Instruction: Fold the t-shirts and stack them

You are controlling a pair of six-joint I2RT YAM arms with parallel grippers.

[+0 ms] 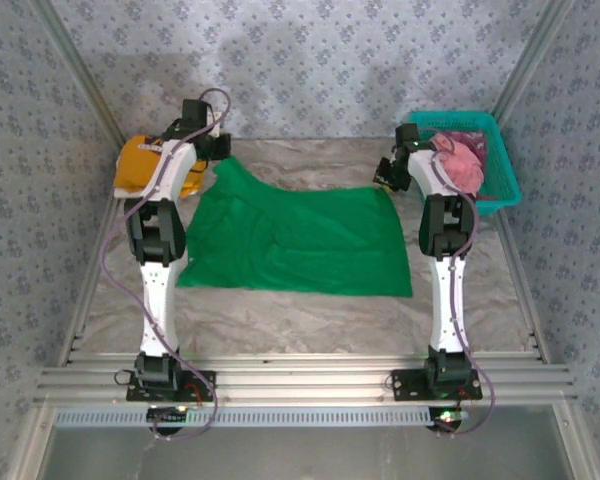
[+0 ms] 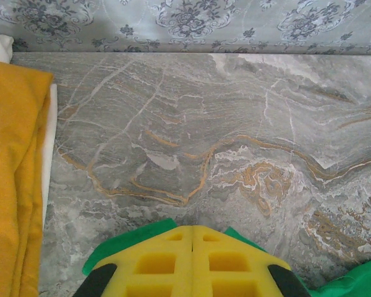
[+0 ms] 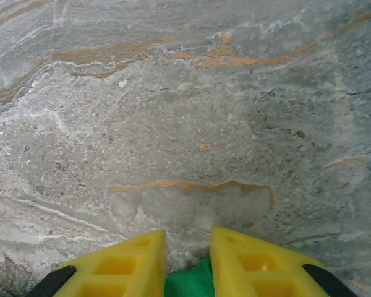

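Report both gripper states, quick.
Left gripper: closed, pinching the green t-shirt.
Right gripper: closing on a fold of the green t-shirt.

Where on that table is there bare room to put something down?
Bare table runs along the near side, in front of the green shirt, and along the back between the yellow shirt and the basket. The far corners are crowded.

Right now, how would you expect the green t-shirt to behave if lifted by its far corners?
The green t-shirt would probably hang limp: it lies flat with soft creases. It likely weighs little, being thin cloth. Pushed, it would probably bunch rather than slide on the marble table.
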